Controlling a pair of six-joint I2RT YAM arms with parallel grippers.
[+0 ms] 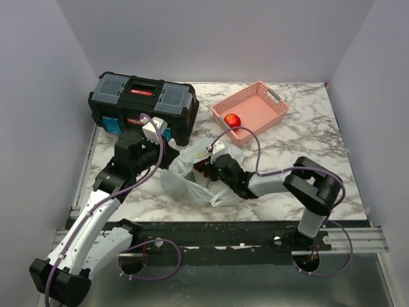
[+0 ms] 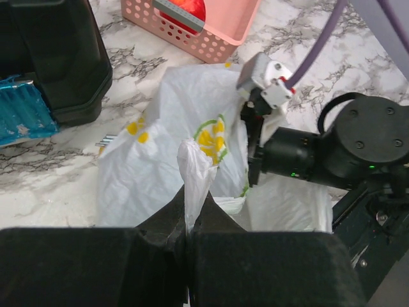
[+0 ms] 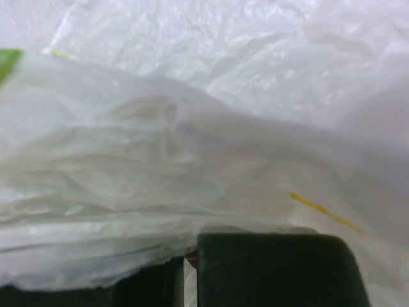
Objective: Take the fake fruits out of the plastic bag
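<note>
Top external: apple [image 1: 232,119] in pink basket [image 1: 265,123] — left gripper [image 2: 187,227] pinches plastic bag [image 2: 160,160], right gripper [image 3: 187,272] unclear.

The table [image 1: 300,137] has a white marble-patterned top with grey veins. A black toolbox [image 1: 142,102] with red labels and clear lid compartments stands at its far left. A pink slotted basket [image 1: 265,123] sits at an angle toward the far right, a small gap away from the toolbox. The plastic bag [image 1: 185,185], crumpled and translucent white with yellow-green print, lies toward the near edge. A few small silvery metal pieces [image 2: 107,139], too small to identify, lie between the bag and the toolbox.
</note>
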